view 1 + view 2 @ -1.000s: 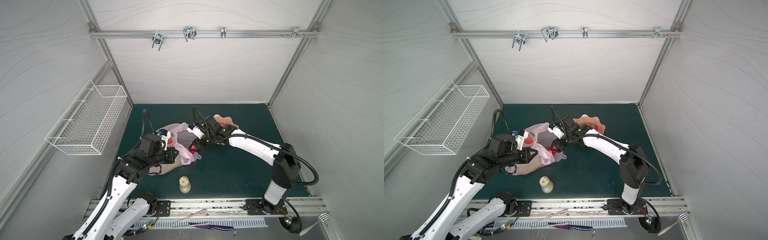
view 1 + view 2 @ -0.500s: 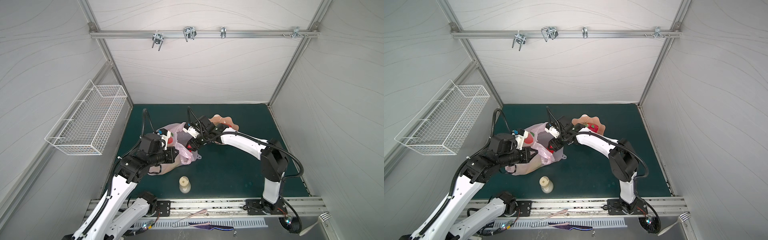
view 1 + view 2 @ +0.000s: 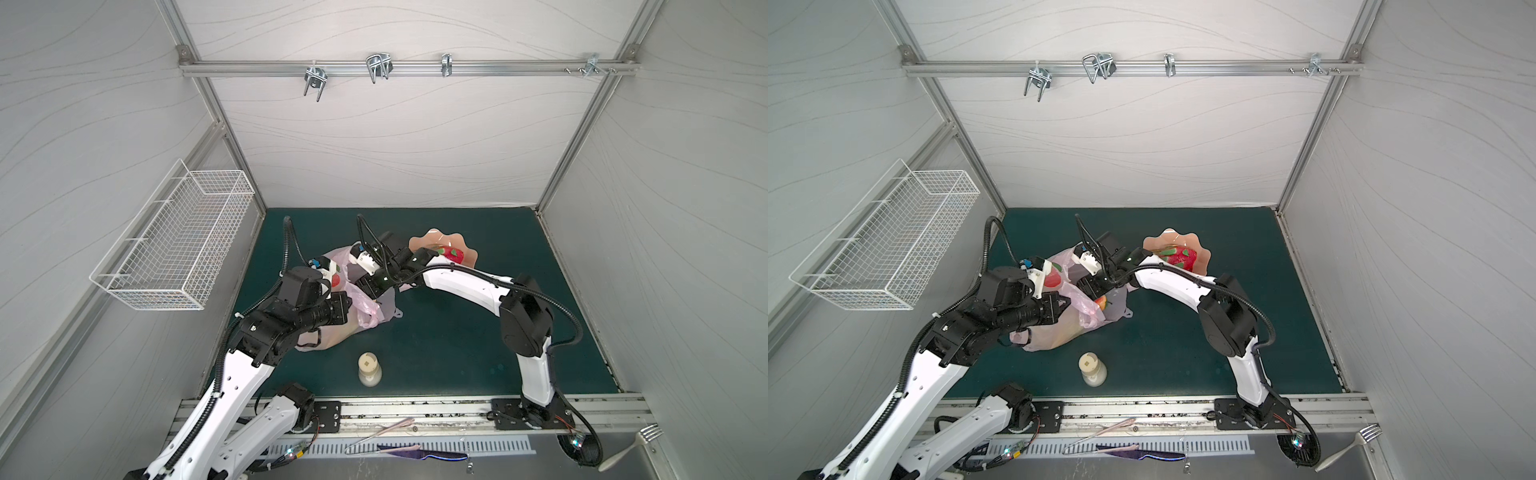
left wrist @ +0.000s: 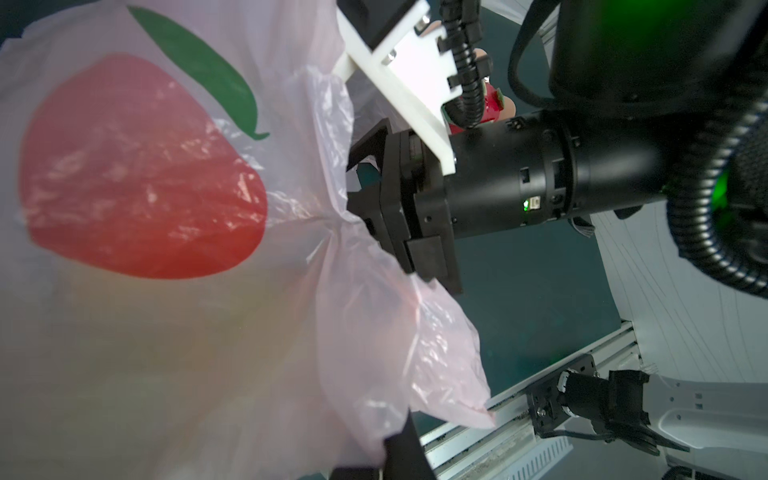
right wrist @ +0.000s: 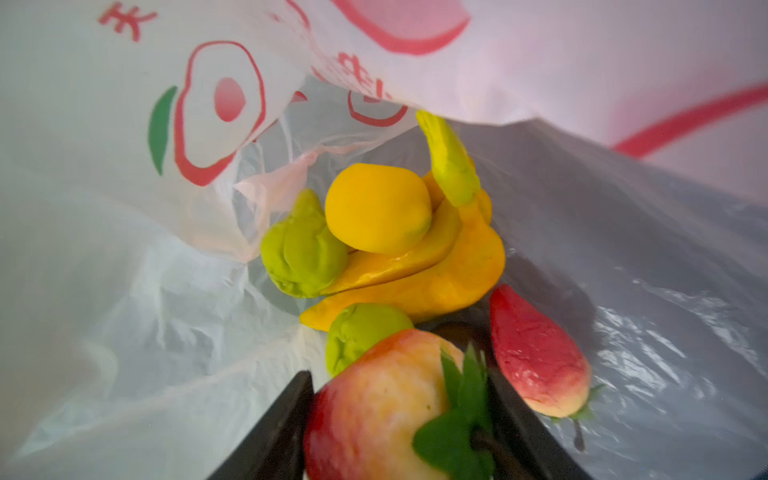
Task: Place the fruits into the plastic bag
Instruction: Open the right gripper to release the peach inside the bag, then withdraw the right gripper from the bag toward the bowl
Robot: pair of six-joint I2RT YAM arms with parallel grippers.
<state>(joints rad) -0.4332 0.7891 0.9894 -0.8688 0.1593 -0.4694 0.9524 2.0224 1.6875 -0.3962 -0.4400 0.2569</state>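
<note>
- Right wrist view puts me inside the plastic bag (image 5: 124,291). My right end effector (image 5: 399,376) is closed part-way on a strawberry (image 5: 374,411), gripping it across the body with the leaves toward the camera.
- Beneath it, in the bag, lie a lemon (image 5: 376,208), bananas (image 5: 440,274), 2 pears (image 5: 303,249) and a 2nd strawberry (image 5: 536,353).
- The fruit looks matte, light and slightly soft. I judge a gentle squeeze across the widest part is right, since the tapered tip could squirt out.
- My left end effector (image 3: 1061,305) is shut tight on the bag's rim, lifting the mouth open.
- The film is thin, limp and slippery, and I expect it would collapse if released. The gathered edge or a handle loop looks like the best hold.
- In a top view, a red-and-green fruit (image 3: 1177,254) waits on the peach dish (image 3: 1169,237) behind my right arm. I cannot tell its kind.
- The worktop (image 3: 1183,353) is a flat dark green mat, and a cream bottle (image 3: 1093,370) stands near the bag.
- Walls close in on 3 sides, and a wire basket (image 3: 892,241) hangs well apart on 1 of them.
</note>
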